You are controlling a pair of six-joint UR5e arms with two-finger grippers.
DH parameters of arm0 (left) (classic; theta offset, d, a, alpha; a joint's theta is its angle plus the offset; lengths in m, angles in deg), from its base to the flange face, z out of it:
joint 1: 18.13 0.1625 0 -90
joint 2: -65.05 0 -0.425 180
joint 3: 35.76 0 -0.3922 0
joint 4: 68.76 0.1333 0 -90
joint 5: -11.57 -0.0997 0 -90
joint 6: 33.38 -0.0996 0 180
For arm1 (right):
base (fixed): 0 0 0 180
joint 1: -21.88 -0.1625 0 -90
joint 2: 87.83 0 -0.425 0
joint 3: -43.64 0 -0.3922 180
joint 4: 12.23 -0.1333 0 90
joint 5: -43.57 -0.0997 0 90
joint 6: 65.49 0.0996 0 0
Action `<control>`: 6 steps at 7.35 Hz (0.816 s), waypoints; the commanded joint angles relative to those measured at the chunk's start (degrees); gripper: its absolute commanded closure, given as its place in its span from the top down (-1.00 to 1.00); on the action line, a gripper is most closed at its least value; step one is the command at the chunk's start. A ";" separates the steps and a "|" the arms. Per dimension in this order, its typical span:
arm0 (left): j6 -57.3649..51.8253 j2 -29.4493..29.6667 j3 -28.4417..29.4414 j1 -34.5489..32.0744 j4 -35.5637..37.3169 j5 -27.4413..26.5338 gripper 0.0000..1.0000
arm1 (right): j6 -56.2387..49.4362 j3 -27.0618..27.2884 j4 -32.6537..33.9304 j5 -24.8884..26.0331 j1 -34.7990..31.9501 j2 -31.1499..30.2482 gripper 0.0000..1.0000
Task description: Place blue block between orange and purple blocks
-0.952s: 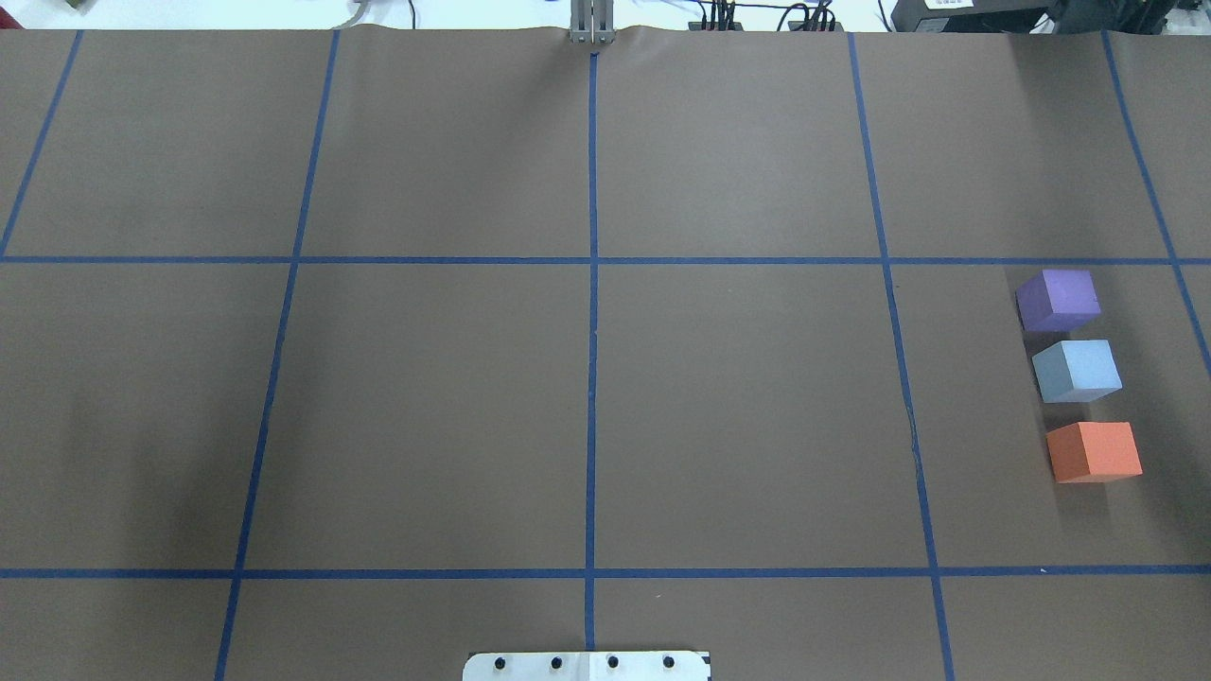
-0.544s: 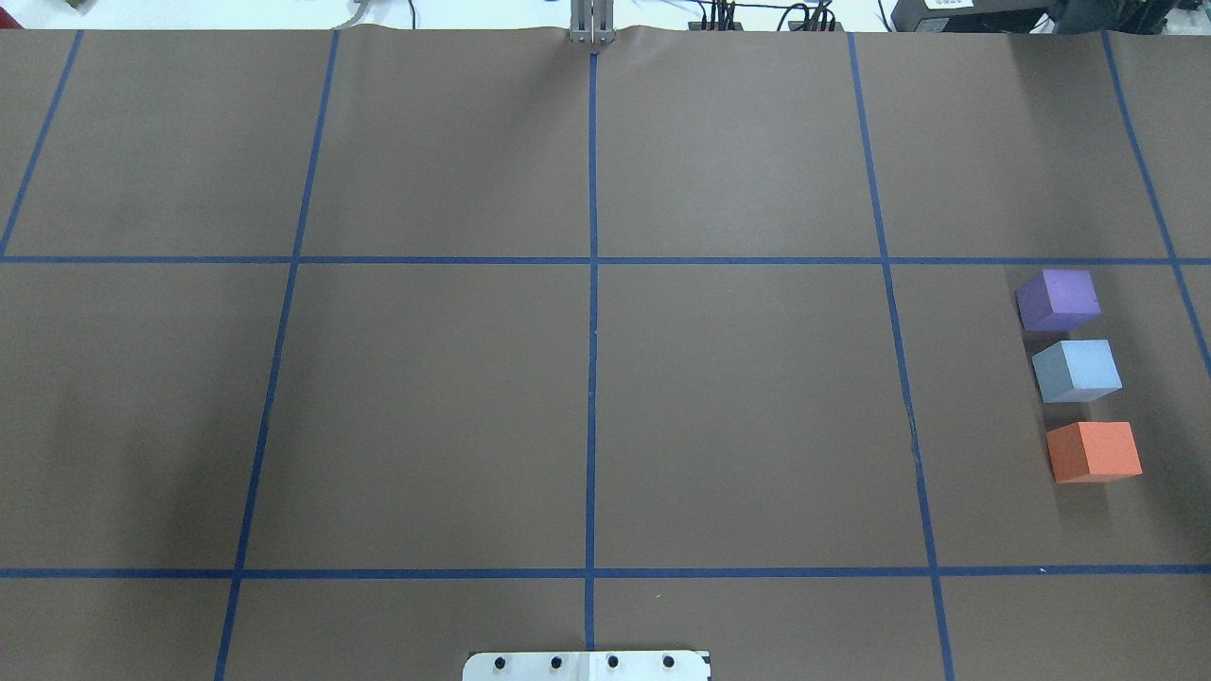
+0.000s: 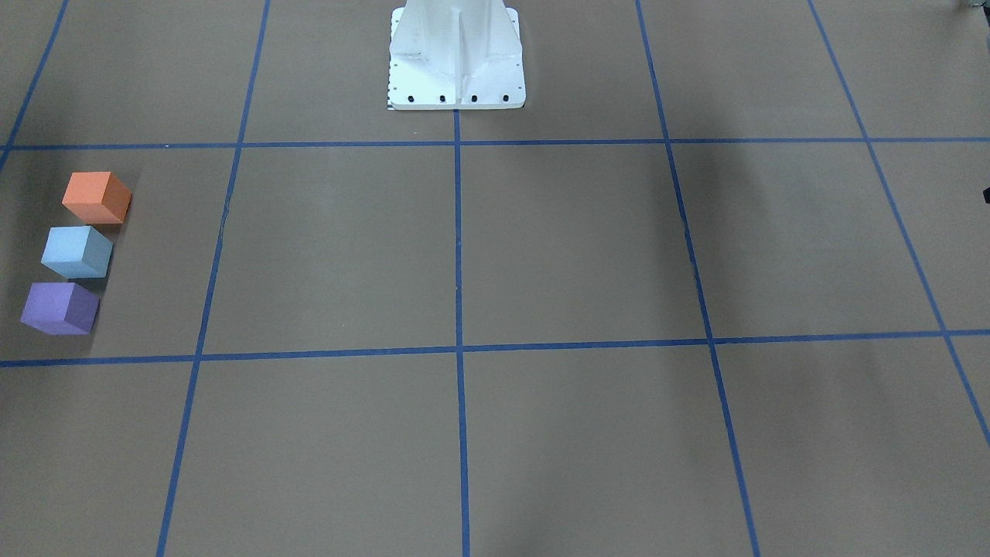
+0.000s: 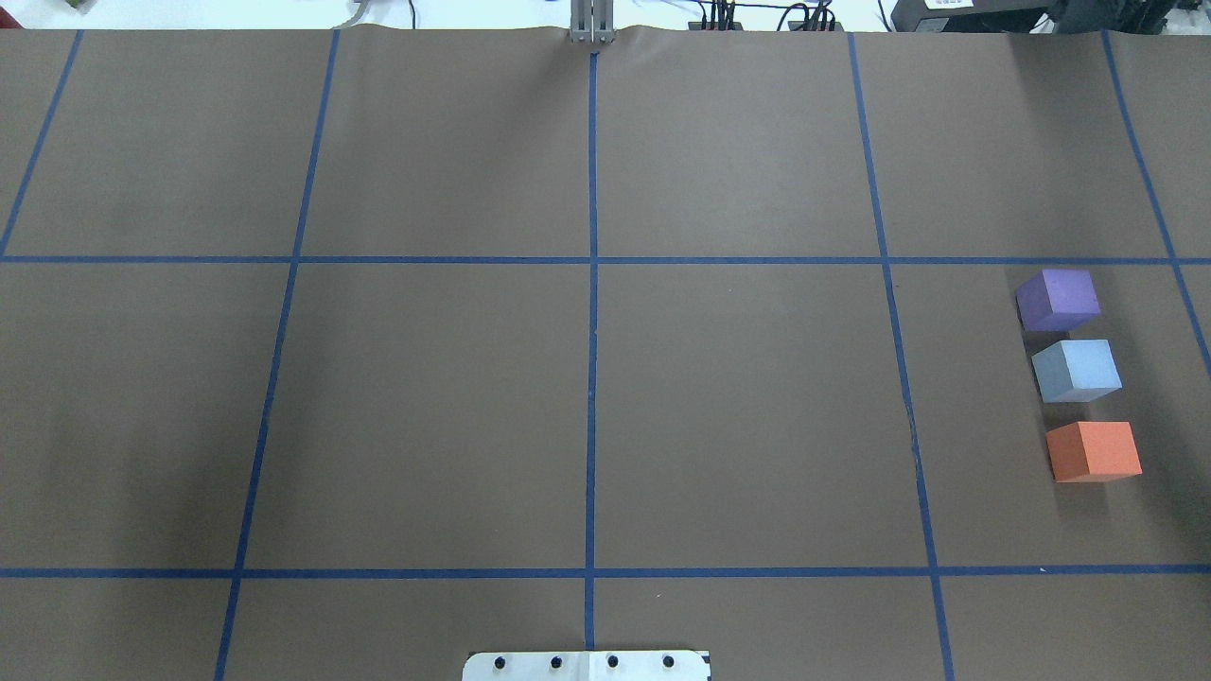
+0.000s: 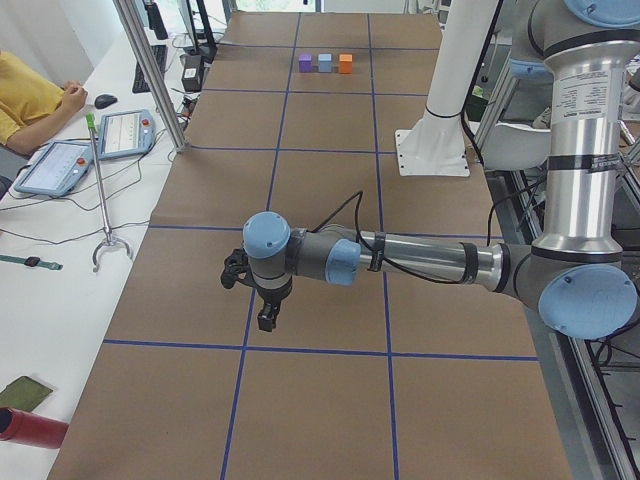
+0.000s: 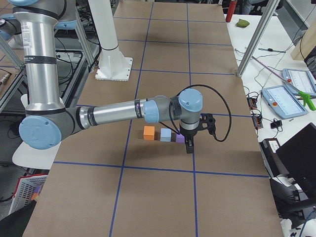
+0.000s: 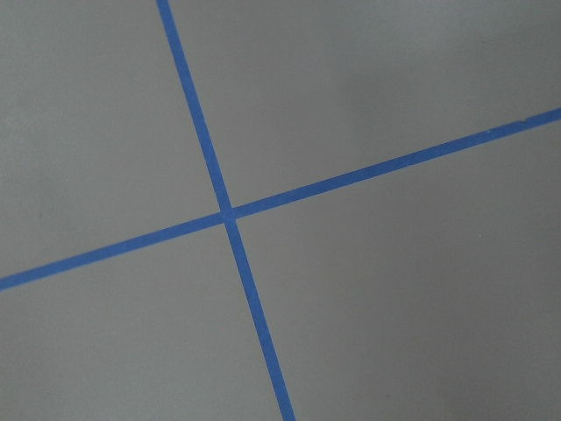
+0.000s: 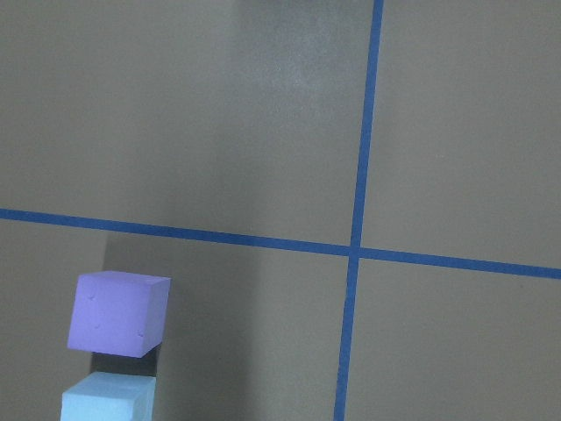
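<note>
The purple block, the light blue block and the orange block stand in a row on the brown table at the right, with the blue one in the middle and small gaps between them. They also show in the front view: orange, blue, purple. My right gripper hangs just past the purple block, above the table. My left gripper hangs over the table's left part, far from the blocks. I cannot tell whether either gripper is open or shut. Neither holds a block.
Blue tape lines divide the brown table cover into squares. The robot's white base plate sits at the near middle edge. Operators' tablets and a rod lie on a side table, beside a person.
The three blocks have not moved. The shadow over the blocks looks the same.
</note>
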 commanded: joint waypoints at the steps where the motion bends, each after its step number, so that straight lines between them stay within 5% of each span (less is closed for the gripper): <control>1: -0.44 -0.43 -4.91 -0.34 9.76 -0.42 1.00 | 0.73 -0.21 -0.09 -0.15 3.20 -0.24 1.00; 6: -0.71 -1.84 -0.51 -0.34 6.97 -0.50 1.00 | 0.91 -0.30 -0.62 -0.41 4.00 -0.15 1.00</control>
